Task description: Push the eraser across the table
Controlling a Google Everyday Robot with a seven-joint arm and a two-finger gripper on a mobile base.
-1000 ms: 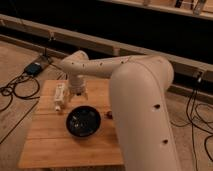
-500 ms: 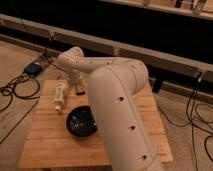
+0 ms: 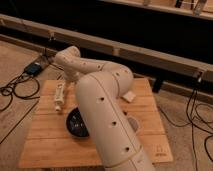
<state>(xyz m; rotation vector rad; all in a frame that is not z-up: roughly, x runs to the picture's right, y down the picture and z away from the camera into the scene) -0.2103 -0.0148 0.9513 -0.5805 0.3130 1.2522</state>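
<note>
On the right rear part of the table point(image 3: 50, 145), the eraser point(image 3: 129, 96) lies flat as a small pale block, turned at a slight angle to the planks and just beside the thick white arm point(image 3: 102, 107). That arm rises from the near edge of the picture, covers much of the tabletop's middle, bends at a rounded joint and reaches toward the picture's left, then turns downward over the back-left area of the wood. The gripper point(image 3: 73, 82) sits at that low end, near the back-left of the table, mostly tucked behind the arm's bulk, so I cannot tell whether it is released or clenched, nor whether it touches anything. It is well apart from the eraser, with the arm's wide link between the two. A long white tube point(image 3: 59, 96) with a label lies lengthwise on the table's left side, near the gripper. A dark round bowl point(image 3: 76, 123) rests nearer the front, partly covered by the arm. On the arm's other side a pale rounded shape point(image 3: 133, 124) peeks out; what it is cannot be made out. Black cables point(image 3: 15, 92) trail over the floor at the picture's left, by a small blue box point(image 3: 34, 68).
</note>
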